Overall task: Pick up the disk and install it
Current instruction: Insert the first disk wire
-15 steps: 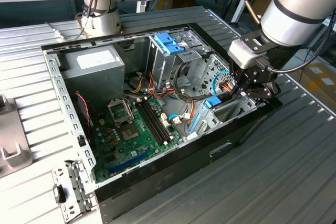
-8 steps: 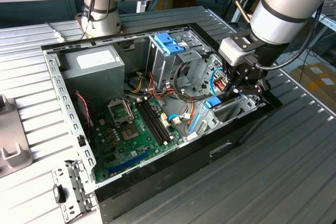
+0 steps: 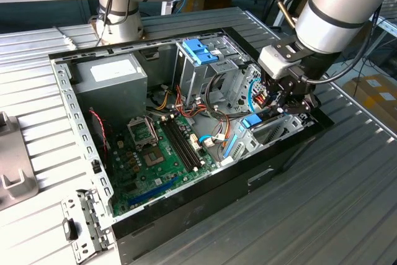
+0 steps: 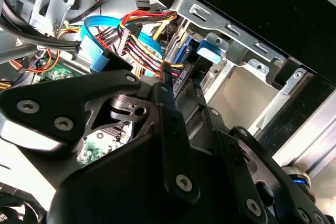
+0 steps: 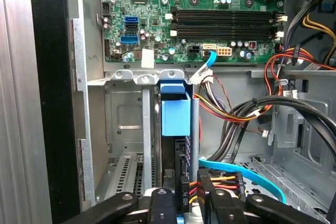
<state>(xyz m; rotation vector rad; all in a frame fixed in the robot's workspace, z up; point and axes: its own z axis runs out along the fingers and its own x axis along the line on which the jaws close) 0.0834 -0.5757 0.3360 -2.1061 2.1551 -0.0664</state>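
The disk stands on edge inside the drive bay at the exterior view's right end of the open computer case. Its blue side rail faces up, and the same blue rail shows beside the bay wall in the exterior view. My gripper reaches down into the bay, its black fingers part open on either side of the disk's dark body. In the second wrist view the gripper straddles the disk just behind a blue tab.
Bundled red, yellow and black cables and a blue flat cable crowd the space beside the bay. The motherboard, grey power supply and blue-latched metal cage fill the case. A second arm's base stands behind.
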